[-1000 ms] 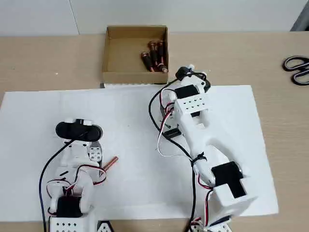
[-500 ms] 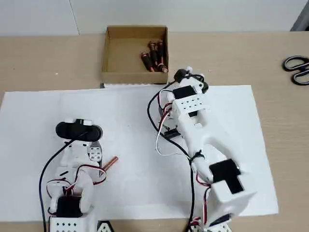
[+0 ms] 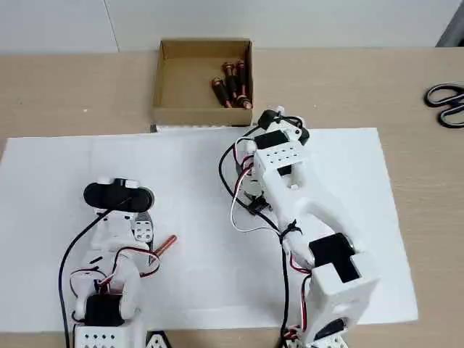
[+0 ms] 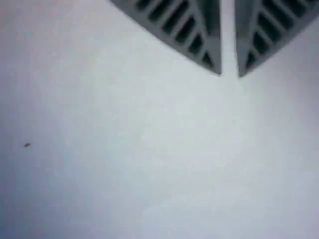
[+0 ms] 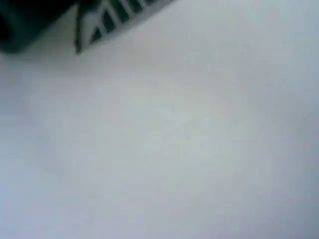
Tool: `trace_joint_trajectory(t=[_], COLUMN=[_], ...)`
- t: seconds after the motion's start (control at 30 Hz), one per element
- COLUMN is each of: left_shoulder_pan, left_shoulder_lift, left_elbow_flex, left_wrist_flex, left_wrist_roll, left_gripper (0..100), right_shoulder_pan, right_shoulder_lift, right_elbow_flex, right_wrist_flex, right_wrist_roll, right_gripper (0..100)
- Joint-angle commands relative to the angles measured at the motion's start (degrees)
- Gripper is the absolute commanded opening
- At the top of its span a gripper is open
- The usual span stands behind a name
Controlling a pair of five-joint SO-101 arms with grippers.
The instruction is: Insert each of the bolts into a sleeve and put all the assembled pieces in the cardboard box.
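The cardboard box [image 3: 181, 83] stands at the back of the table. Several copper-coloured assembled pieces [image 3: 233, 83] lie in its right half. One more copper bolt [image 3: 165, 246] lies on the white paper [image 3: 188, 181], just right of my folded left arm [image 3: 116, 225]. My left gripper [image 4: 228, 73] hangs close over bare paper, its fingers [image 4: 199, 35] nearly together with nothing between them. My right arm stretches from the front right, and its gripper [image 3: 279, 119] sits just in front of the box's right corner, over the paper's back edge.
Scissors [image 3: 446, 101] lie on the wooden table at the far right. Loose cables [image 3: 243, 196] hang along the right arm. The white paper covers most of the table in front of the box.
The right arm has drawn back from the box a little toward the front and left. The left arm and the loose bolt have not moved.
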Motion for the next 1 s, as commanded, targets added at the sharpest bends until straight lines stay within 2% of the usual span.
trace_joint_trajectory(t=[0.0,0.47,0.77,0.83,0.97], left_shoulder_pan=[-0.4,-0.4,-0.4,-0.4,-0.4], left_shoulder_lift=[-0.6,-0.6,-0.6,-0.6,-0.6], left_elbow_flex=[-0.5,-0.5,-0.5,-0.5,-0.5], left_wrist_flex=[0.1,0.1,0.1,0.1,0.1], left_wrist_roll=[-0.3,-0.3,-0.3,-0.3,-0.3], left_gripper=[1,1,1,1,1], right_shoulder_pan=[-1.0,-1.4,-6.0,-6.2,-6.3], right_shoulder_lift=[0.0,-0.4,-0.4,-0.5,-0.5], right_elbow_flex=[-1.8,-2.6,-3.3,-3.3,-3.3], right_wrist_flex=[-1.0,0.9,3.3,3.3,3.3], right_wrist_roll=[-0.4,-0.1,2.0,2.0,2.0], right_gripper=[0.6,0.8,1.2,4.7,19.0])
